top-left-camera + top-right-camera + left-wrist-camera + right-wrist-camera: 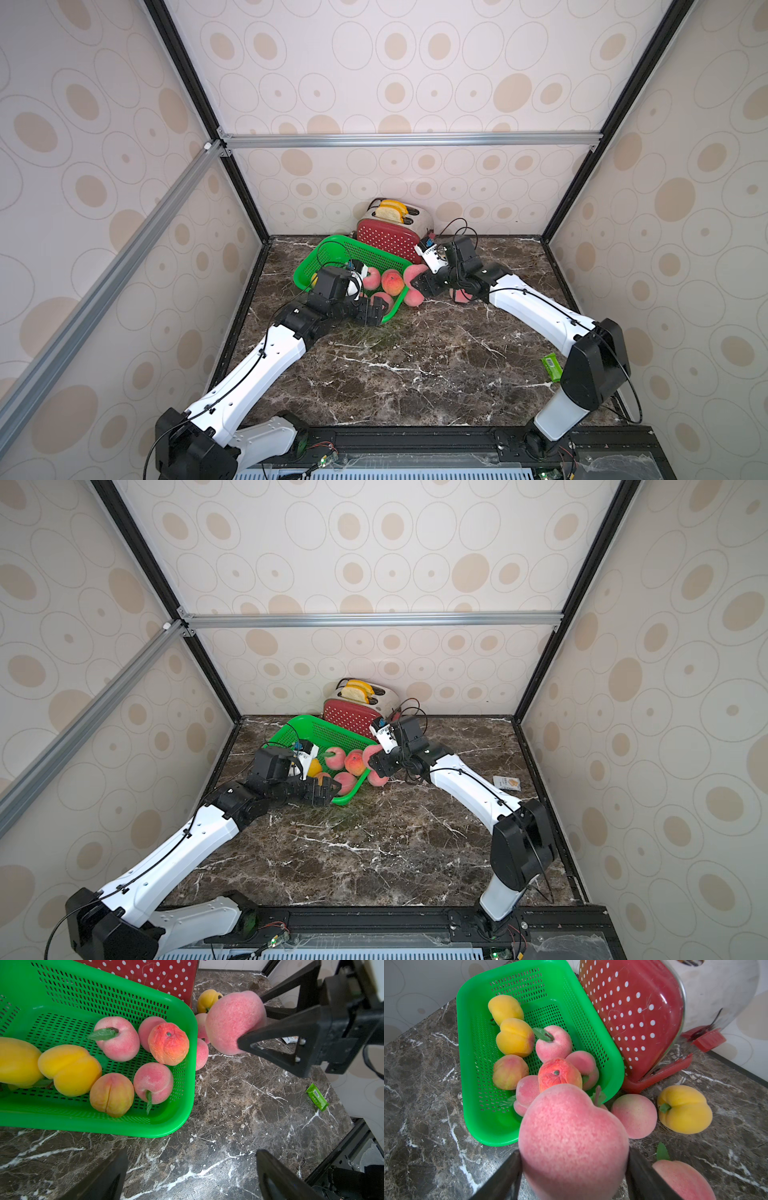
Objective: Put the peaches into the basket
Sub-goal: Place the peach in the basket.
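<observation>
The green basket (332, 241) (307, 720) (187, 1084) (460, 1043) lies at the back of the table and holds several peaches: yellow (70, 1068), pink (118, 1043) and orange-red (559, 1074). My right gripper (574, 1153) (252, 1020) (419, 282) is shut on a large pink peach (571, 1136) (232, 1022) (413, 272), held above the table just outside the basket's right end. More peaches lie on the table there: pink ones (635, 1115) (685, 1178) and a yellow one (683, 1109). My left gripper (191, 1154) (374, 311) is open and empty at the basket's near corner.
A red white-dotted toaster (388, 241) (633, 1022) with bread slices (390, 210) stands right behind the basket. A green packet (552, 365) (316, 1097) lies near the right wall and a small white packet (508, 782) beside the right arm. Walls enclose three sides.
</observation>
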### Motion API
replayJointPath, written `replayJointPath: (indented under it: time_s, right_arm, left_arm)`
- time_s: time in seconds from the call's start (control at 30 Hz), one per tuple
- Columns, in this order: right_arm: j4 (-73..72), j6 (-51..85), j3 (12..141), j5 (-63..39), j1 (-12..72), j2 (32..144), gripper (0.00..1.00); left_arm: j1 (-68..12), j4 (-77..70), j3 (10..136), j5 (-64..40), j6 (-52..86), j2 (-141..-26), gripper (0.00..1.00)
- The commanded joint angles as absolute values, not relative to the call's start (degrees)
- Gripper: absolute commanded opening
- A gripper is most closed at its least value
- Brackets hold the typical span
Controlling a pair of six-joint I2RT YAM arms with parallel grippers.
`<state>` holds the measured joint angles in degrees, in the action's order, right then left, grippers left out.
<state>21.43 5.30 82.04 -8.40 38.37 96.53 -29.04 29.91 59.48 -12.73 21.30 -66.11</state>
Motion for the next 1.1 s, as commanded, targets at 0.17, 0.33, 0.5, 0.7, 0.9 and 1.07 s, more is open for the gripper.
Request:
replayJointPath:
  time_s: [0.17, 0.33, 0.5, 0.7, 0.9, 1.07]
  right_arm:
    - [17.44, 4.80, 87.87, -12.58, 40.96, 103.32, 0.71]
    - [13.79, 4.04, 90.27, -13.75, 42.68, 106.73, 0.71]
    - [12.61, 2.67, 93.95, -15.10, 44.24, 111.03, 0.72]
    - [10.71, 0.54, 96.19, -16.59, 45.26, 115.22, 0.72]
    - [12.52, -0.25, 100.76, -17.19, 45.26, 119.32, 0.72]
    - [15.16, -1.01, 104.93, -17.09, 45.26, 122.25, 0.73]
  left_arm:
    - [-28.32, 30.56, 58.72, -10.25, 22.76, -64.06, 0.98]
    - [-27.86, 31.29, 58.07, -9.88, 22.41, -63.38, 0.98]
    - [-26.90, 31.29, 57.31, -10.50, 22.42, -62.74, 0.98]
    - [-25.10, 31.29, 56.70, -12.05, 22.19, -61.77, 0.98]
    - [-23.82, 31.40, 55.92, -12.41, 21.88, -60.98, 0.99]
    - [-23.29, 31.16, 55.63, -12.61, 21.80, -61.69, 0.98]
